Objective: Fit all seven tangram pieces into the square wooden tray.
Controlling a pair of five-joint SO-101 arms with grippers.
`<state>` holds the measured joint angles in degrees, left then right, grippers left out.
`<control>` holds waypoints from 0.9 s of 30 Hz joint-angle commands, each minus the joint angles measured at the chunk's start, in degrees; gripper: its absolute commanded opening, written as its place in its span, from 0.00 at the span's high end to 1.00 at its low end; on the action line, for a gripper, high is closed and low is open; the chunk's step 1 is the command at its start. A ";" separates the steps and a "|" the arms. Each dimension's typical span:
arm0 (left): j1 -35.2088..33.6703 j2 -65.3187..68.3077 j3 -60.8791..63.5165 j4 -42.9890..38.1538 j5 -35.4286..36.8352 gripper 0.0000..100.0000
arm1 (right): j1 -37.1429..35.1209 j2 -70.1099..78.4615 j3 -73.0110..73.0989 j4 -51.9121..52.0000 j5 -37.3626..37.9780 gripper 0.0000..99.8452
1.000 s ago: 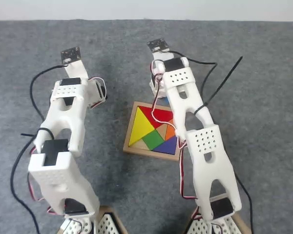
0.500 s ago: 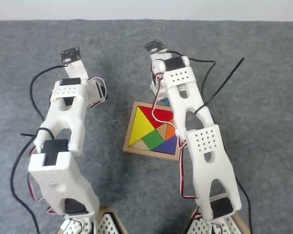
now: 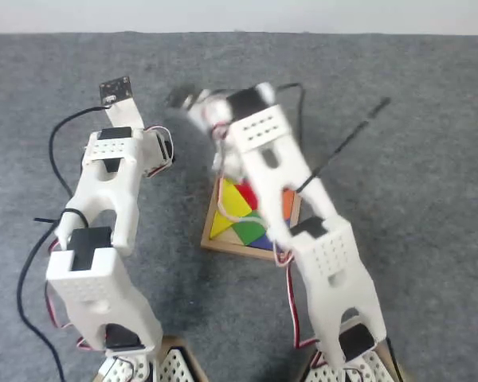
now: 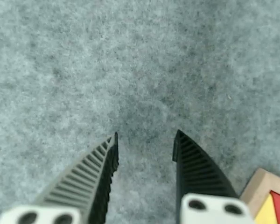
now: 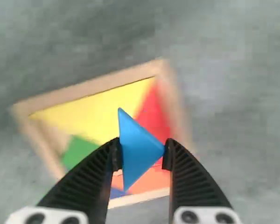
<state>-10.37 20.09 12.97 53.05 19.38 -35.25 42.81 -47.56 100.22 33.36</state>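
The square wooden tray (image 3: pixel 223 242) lies on the grey carpet between the two arms, with yellow, red, green, orange and dark blue pieces in it. My right gripper (image 5: pixel 141 148) is shut on a light blue triangle (image 5: pixel 133 131) and hangs above the tray (image 5: pixel 88 86), over its yellow (image 5: pixel 91 119) and red (image 5: pixel 151 112) pieces. In the high view the right arm (image 3: pixel 259 131) leans over the tray's far side and hides part of it. My left gripper (image 4: pixel 147 136) is open over bare carpet, with a corner of the tray (image 4: pixel 261 183) close beside it.
Grey carpet surrounds the tray on all sides. The left arm (image 3: pixel 111 171) stands to the tray's left, its cables looping beside it. A black cable (image 3: pixel 346 139) trails off the right arm toward the far right.
The right arm has swung to the left over the far side of the tray, now covering more of it. The left arm has kept still.
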 commanded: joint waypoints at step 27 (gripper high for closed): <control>0.00 -3.34 -1.27 0.09 -0.35 0.81 | -12.35 -28.00 59.34 -34.59 4.04 0.92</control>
<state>-10.46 20.09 12.97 53.05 19.38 -45.19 16.44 10.90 65.76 35.03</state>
